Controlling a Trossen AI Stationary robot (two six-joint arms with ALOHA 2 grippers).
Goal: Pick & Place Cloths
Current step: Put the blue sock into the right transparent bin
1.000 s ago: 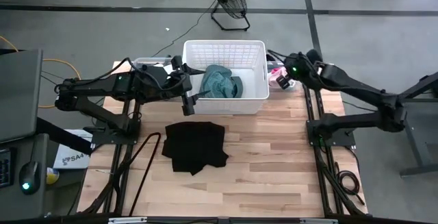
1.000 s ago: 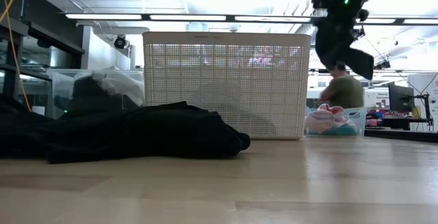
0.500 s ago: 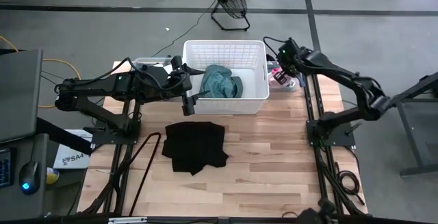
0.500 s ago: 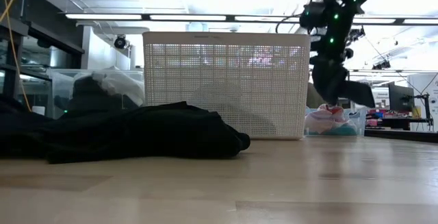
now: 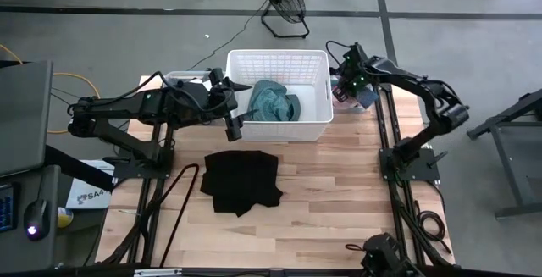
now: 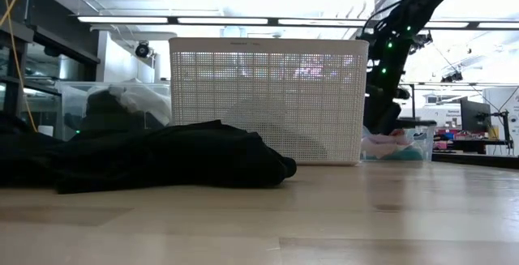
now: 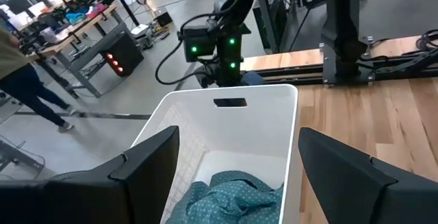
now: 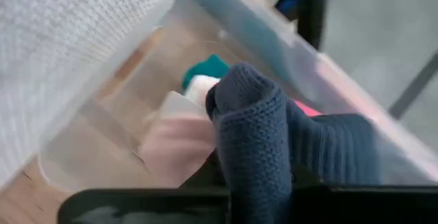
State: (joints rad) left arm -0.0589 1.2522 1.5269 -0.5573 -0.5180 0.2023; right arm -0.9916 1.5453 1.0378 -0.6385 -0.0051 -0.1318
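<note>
A: Dark blue knit, ribbed and thick: that is the dark blue cloth (image 8: 274,142) bunched right at the right gripper (image 5: 356,86), whose fingers are clenched on it, as far as the right wrist view shows.

B: And where is that happening?

A: At the far right of the table, over the clear bin (image 8: 102,135) just right of the white basket (image 5: 318,129). Pink and teal cloths (image 8: 181,138) lie in that bin below the blue one.

B: So which step would you call it?

A: A placing into the bin, I'd judge: the cloth is still pinched, but I cannot tell whether it is clear of the bin. The next move likely calls for opening the right gripper to let the cloth go into the bin.

B: What about the rest?

A: A teal-green cloth (image 5: 273,102) already lies inside the basket. A black cloth (image 5: 241,181) is spread on the wooden table (image 5: 339,201), near of the basket and apart from it. The left gripper (image 5: 235,124) hangs at the basket's left near corner with its fingers spread wide, holding nothing.
</note>
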